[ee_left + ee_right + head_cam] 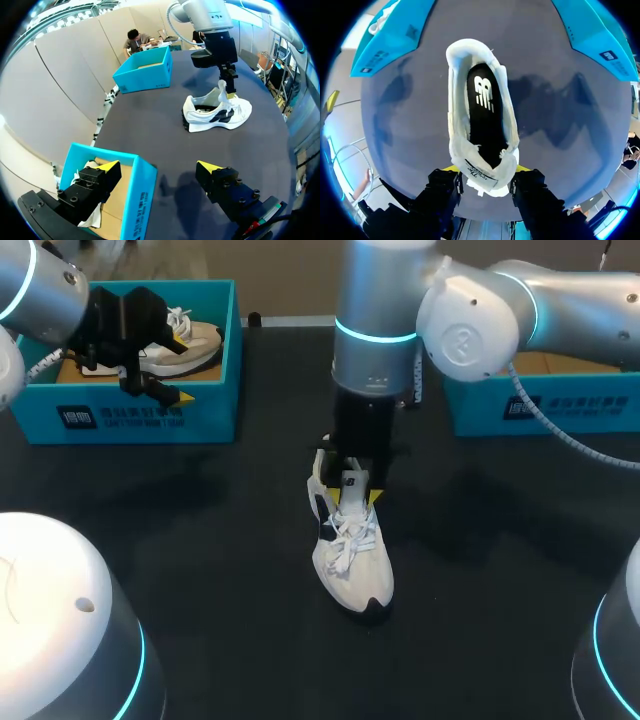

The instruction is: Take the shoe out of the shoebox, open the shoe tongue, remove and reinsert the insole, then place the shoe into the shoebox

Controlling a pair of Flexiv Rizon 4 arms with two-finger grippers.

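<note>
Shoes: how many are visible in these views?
2. One white shoe lies mid-table, its tongue between the jaws of the right gripper; the other shoe sits in the left shoebox. The right shoebox is partly hidden.

A dark, matte counter spreads across the scene, plain and unpatterned. Soft-edged shadows lie blurred over its surface. In the left wrist view the counter carries a faint pale sheen, and in the right wrist view the shadows on it show as darker patches.
</note>
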